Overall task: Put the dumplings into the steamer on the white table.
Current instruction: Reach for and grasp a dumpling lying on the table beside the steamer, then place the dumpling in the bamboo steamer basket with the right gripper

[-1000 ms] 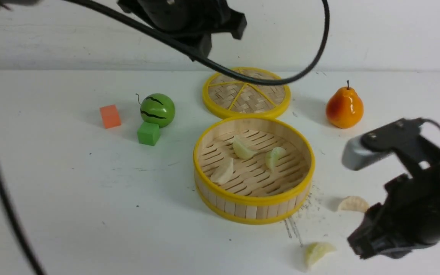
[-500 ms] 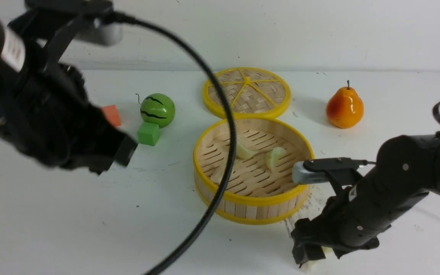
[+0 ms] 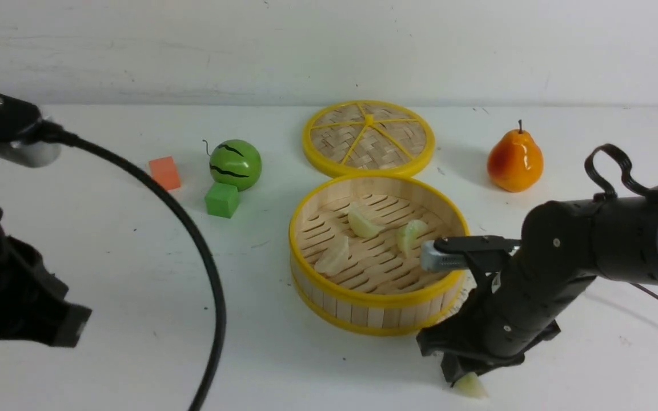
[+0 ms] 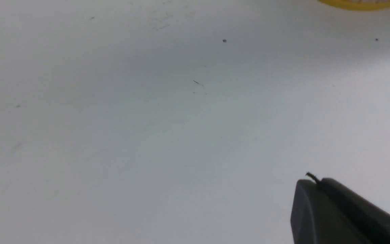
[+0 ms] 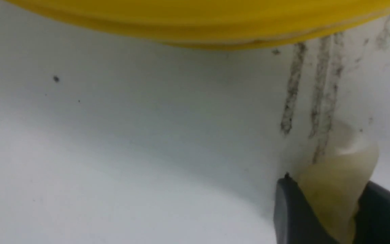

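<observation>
The steamer (image 3: 378,297) stands mid-table on the white table (image 3: 135,297), and three pale dumplings (image 3: 363,224) (image 3: 409,235) (image 3: 333,257) lie on its slatted floor. Just in front of its right side, my right gripper (image 3: 460,377) is down at the table, shut on a yellowish dumpling (image 3: 470,385). The right wrist view shows that dumpling (image 5: 347,162) pinched between both dark fingers (image 5: 289,210), with the steamer's yellow rim (image 5: 195,20) close beyond. My left gripper (image 3: 60,325) hangs at the front left, shut and holding nothing; its closed tips (image 4: 313,181) show over bare table.
The woven lid (image 3: 369,137) lies behind the steamer. An orange pear (image 3: 515,161) stands at the back right. A toy watermelon (image 3: 236,164), a green cube (image 3: 221,199) and an orange cube (image 3: 164,173) sit at the back left. A black cable (image 3: 192,228) loops off the left arm.
My left arm swung from above the lid down to the front left. My right arm came in from the right, dropped onto the front dumpling and closed on it.
</observation>
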{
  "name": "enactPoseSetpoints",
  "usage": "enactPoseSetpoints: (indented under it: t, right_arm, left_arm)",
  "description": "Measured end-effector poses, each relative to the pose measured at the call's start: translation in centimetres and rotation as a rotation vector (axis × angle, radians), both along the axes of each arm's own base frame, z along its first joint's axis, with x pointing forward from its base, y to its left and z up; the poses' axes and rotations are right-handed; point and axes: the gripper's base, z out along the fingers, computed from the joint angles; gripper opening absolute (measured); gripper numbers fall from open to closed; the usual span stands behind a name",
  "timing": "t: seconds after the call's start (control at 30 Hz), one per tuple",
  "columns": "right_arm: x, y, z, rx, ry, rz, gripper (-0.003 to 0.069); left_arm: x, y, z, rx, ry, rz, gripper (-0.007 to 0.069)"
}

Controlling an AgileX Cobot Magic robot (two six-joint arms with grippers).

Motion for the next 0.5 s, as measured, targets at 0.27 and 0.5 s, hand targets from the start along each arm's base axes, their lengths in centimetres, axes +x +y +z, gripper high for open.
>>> enactPoseSetpoints:
  t: [0.27,0.5]
  right_arm:
    - [0.7,-0.1,8.2,-0.010,-0.165,0.102,0.0202]
    - [5.4,2.6,11.5,0.119,-0.320,0.094,0.0202]
  left_arm:
    - [-4.0,2.7,1.9,-0.073,-0.071,0.045,-0.0014]
    - [-8.8,5.5,1.8,-0.189,-0.147,0.047,-0.0014]
